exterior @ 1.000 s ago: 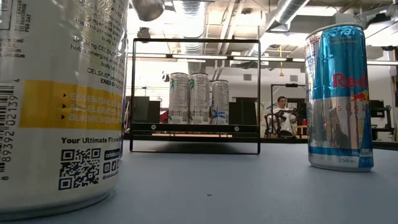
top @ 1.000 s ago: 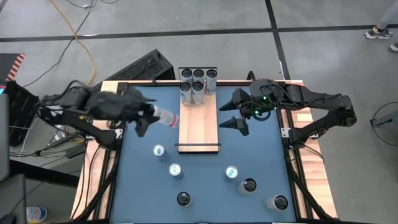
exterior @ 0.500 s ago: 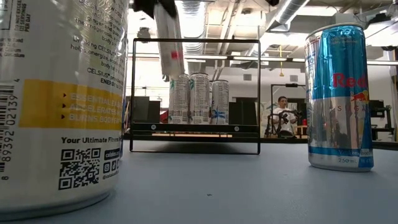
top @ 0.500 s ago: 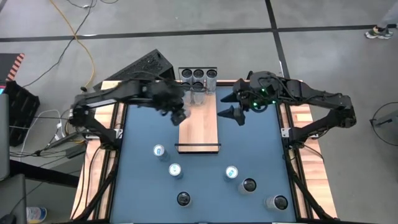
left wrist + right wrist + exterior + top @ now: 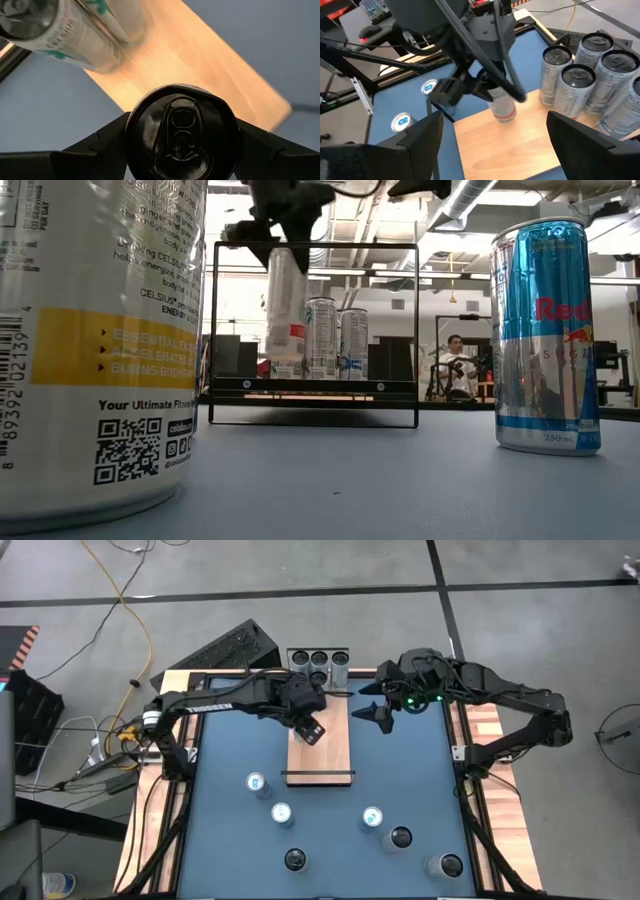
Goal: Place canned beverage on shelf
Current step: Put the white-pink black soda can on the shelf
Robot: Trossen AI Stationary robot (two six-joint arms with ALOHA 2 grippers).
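The left gripper (image 5: pixel 182 150) pinches a slim can (image 5: pixel 182 132) by its upper part, one finger on each side of it, above the shelf (image 5: pixel 330 745). The left wrist view looks straight down on the can's dark lid and pull tab, with bare board beyond it and the lower parts of stocked cans (image 5: pixel 75 35) at one side. Only the low view shows height: the can (image 5: pixel 285 310) hangs nearly upright with a slight tilt, its base low inside the black rail frame (image 5: pixel 315 246); whether it touches the board I cannot tell. The right wrist view gives the sideways relation — the held can (image 5: pixel 501 102) is over the wood, near but apart from the group of standing cans (image 5: pixel 580 87).

From above, the shelf lies mid-table, the stocked cans (image 5: pixel 319 668) filling its far end and a black rail (image 5: pixel 319 776) closing its near end. The board between the held can and that near rail is bare. The right gripper (image 5: pixel 378 712) hovers just off the shelf's right edge, fingers spread wide and holding nothing.

On the blue table (image 5: pixel 230 830) toward the front, six loose cans stand well apart from the shelf: two (image 5: pixel 257 782) on the left, one at the front edge, three (image 5: pixel 400 838) on the right. In the low view a yellow-labelled can (image 5: pixel 95 350) and a blue can (image 5: pixel 546 335) stand close to the lens — a wide gap between them.
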